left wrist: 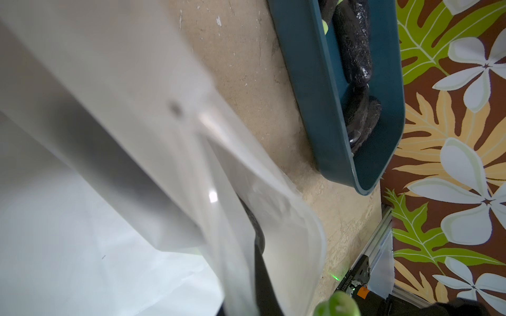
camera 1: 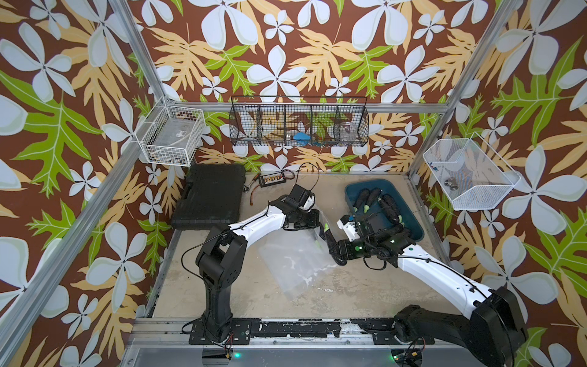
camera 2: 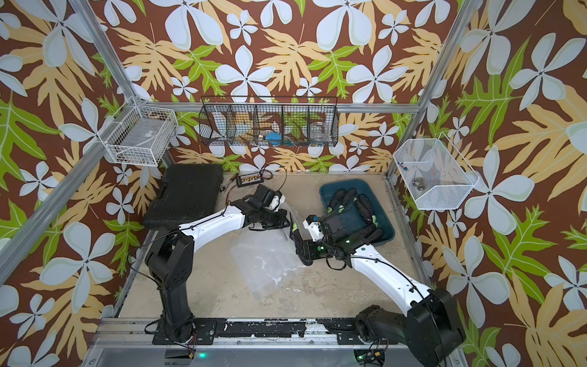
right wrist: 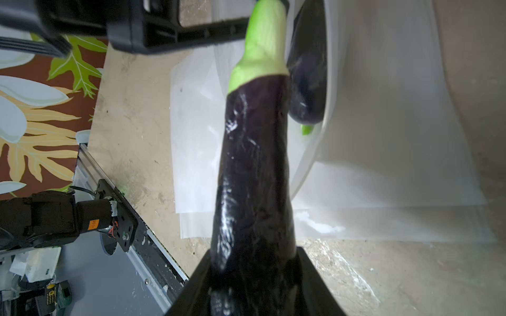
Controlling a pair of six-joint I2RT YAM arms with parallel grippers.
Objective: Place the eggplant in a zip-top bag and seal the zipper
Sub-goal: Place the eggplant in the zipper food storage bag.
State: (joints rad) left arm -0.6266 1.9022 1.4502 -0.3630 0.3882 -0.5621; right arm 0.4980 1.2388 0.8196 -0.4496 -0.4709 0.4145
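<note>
The right tool (right wrist: 254, 276) is closed on the thick end of the eggplant (right wrist: 254, 164), and the jaws stand partly apart because the body fills them. The eggplant projects straight out along the line of the fingers, green stem end foremost.

Just beyond the stem is the left tool (camera 1: 316, 220). It is fully closed on one lip of the zip-top bag (camera 1: 295, 260), and that lip is held up off the worktop (camera 1: 349, 292) while the rest of the bag lies flat. The mouth therefore faces the stem, and the long axis is aimed into it.

Whether the stem tip has crossed the lip cannot be settled from the wrist view. A second eggplant (right wrist: 306, 90) is seen through the film, inside the bag.

The coming move is judged to be a push along the long axis by the right arm, the nearer one. The other eggplants (camera 1: 390, 208) lie in the teal tray (camera 1: 349, 198) beside that arm.
</note>
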